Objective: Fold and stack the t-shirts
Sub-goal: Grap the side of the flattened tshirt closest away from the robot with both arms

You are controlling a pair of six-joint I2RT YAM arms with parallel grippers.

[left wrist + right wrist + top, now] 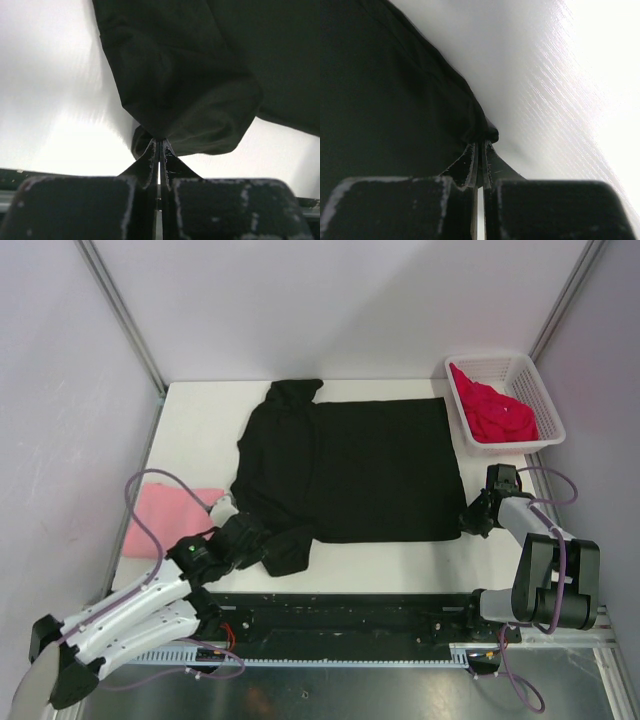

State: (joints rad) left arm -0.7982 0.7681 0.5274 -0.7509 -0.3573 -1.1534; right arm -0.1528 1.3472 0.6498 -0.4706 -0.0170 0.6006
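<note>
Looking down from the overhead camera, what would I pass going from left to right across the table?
pink tee → black tee → red tee, which lies in the white basket

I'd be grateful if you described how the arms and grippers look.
The left arm and right arm have pale grey links, black joints and loose lilac cables. A green light glows near the left wrist. The left gripper and right gripper have flat black fingers with whitish scuffs.
</note>
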